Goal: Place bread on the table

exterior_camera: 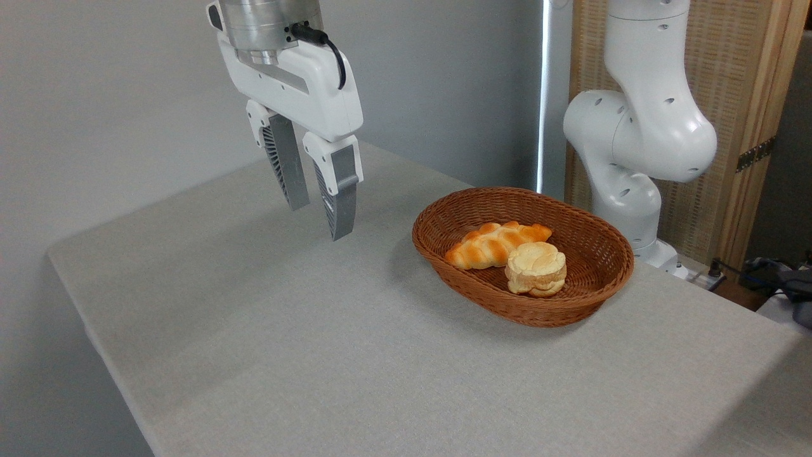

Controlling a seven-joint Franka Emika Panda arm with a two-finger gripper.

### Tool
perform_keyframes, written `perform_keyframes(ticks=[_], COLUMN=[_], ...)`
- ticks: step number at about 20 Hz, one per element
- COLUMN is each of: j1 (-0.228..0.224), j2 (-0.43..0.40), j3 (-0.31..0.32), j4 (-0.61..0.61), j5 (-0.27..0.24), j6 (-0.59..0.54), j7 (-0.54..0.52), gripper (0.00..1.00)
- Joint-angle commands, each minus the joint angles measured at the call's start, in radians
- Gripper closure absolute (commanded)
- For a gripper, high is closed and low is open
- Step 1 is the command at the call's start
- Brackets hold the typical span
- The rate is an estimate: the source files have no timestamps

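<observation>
Hovering left of the oval brown wicker basket [601, 254] — white two-finger gripper [321, 220], jaws apart, empty; next, reach the glossy golden braided loaf [491, 245] inside.

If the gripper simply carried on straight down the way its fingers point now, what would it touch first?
Most likely the bare table. The gripper hangs open, left of the basket holding the bread, with nothing under it, though depth is hard to judge.
</observation>
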Motion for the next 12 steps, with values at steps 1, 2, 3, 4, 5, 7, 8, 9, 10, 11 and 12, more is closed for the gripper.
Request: perform_keyframes(ticks=[1, 2, 3, 4, 5, 7, 8, 9, 10, 11, 12], j1=[0.001, 0.001, 0.001, 0.001, 0.001, 0.0, 0.0, 0.0, 0.0, 0.0, 0.0], j2=[0.004, 0.004, 0.004, 0.004, 0.004, 0.002, 0.0, 0.0, 0.0, 0.0, 0.0], j3=[0.004, 0.002, 0.002, 0.002, 0.002, 0.001, 0.001, 0.002, 0.001, 0.001, 0.001], j4=[0.006, 0.004, 0.004, 0.004, 0.004, 0.001, 0.0, -0.002, -0.005, -0.006, -0.007], j5=[-0.005, -0.005, -0.005, -0.005, -0.005, -0.005, -0.005, -0.005, -0.005, -0.005, -0.005], j6=[-0.012, -0.012, -0.012, -0.012, -0.012, -0.012, -0.012, -0.012, -0.012, -0.012, -0.011], j7=[-0.014, -0.014, -0.014, -0.014, -0.014, -0.014, -0.014, -0.014, -0.014, -0.014, -0.014], gripper=[0.0, 0.0, 0.0, 0.0, 0.0, 0.0, 0.0, 0.0, 0.0, 0.0, 0.0])
